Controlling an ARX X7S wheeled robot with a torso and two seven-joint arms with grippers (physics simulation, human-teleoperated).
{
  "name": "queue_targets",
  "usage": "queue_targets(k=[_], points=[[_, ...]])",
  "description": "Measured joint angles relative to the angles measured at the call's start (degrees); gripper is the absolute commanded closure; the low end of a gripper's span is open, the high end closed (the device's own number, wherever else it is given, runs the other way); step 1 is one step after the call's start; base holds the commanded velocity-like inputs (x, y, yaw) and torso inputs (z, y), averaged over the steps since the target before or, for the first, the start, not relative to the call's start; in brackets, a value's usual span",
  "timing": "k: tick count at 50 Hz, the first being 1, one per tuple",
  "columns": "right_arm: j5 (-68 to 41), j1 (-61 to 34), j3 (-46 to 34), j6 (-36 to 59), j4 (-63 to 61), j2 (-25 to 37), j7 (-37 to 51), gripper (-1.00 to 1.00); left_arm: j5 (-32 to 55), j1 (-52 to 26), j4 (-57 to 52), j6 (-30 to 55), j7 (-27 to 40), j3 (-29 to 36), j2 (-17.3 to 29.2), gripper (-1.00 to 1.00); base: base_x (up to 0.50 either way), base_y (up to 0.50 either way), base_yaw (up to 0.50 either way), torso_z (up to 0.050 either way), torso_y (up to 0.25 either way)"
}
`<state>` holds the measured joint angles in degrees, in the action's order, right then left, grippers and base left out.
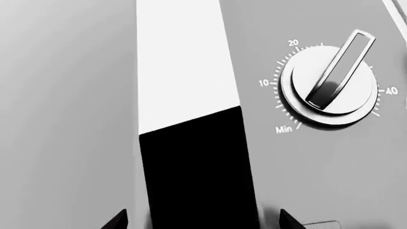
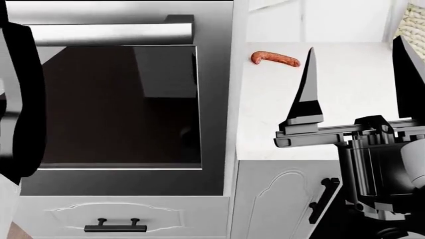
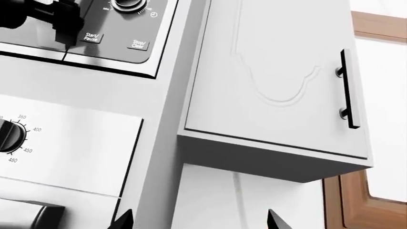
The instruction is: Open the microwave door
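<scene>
1. We take the oven (image 2: 119, 107) as landmark; its handle (image 2: 113, 34) runs across its top.
2. Below the oven sits a drawer (image 2: 123, 219).
3. Right of the oven lies the counter (image 2: 345, 114), with a sausage (image 2: 275, 58) on it toward the back.
4. Under the counter, right of the oven, stands a cabinet door (image 2: 282, 201).
5. Above the oven, we find the microwave control panel (image 3: 95, 43).

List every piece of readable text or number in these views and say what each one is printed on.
"10", "20", "40", "Min": scale around the timer dial, left wrist view.
"Start/Pause": button on the microwave control panel, right wrist view.
"Stop/Clear": neighbouring button; small, somewhat blurred.
"350", "400", "450", "480": marks around the oven temperature knob, right wrist view.
Marks around the upper panel knob: too small to read.
Head view: no text.
</scene>
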<state>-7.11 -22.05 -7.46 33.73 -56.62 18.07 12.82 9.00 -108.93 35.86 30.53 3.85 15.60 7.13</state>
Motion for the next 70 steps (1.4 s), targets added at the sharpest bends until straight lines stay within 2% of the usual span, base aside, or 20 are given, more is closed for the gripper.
queue_targets(k=[6,7,18,28,39,55,70], points=[[-0.2,0.0,0.0,-0.1,0.1,0.2,0.2,-1.0,-0.7,-2.5,6.7,-3.7,-0.1,0.7,-1.0,-1.0,0.0,0.0,0.0,0.0,0.0],[-0.2,0.0,0.0,-0.1,0.1,0.3,0.3,-1.0,-0.8,-2.9,7.5,-4.2,-0.1,0.8,-1.1,1.0,0.0,0.0,0.0,0.0,0.0],[-0.5,-0.3,-0.2,0.0,0.2,0.6,0.7,-1.0,0.0,-3.8,10.4,-6.1,0.0,1.1,-1.5,1.0,0.0,0.0,0.0,0.0,0.0],[-0.9,-0.3,-0.2,-0.1,0.2,0.9,1.0,-1.0,2.2,-1.5,2.7,-2.1,0.9,0.5,0.0,1.0,0.0,0.0,0.0,0.0,0.002],[-1.4,-0.2,0.0,-0.3,-0.2,1.3,1.4,-1.0,5.2,1.9,-12.3,7.3,2.2,-0.9,2.6,1.0,0.0,0.0,0.0,0.0,0.002],[-2.3,-0.4,-0.1,-0.5,-0.5,1.8,2.1,-1.0,9.9,4.1,-34.8,25.3,6.4,-4.2,6.2,1.0,0.0,0.0,0.0,0.0,0.003],[-3.1,-0.3,-0.3,-0.9,-0.7,2.3,2.9,-1.0,13.9,3.6,-48.6,37.6,10.8,-8.1,8.2,1.0,0.0,0.0,0.0,0.0,0.004]])
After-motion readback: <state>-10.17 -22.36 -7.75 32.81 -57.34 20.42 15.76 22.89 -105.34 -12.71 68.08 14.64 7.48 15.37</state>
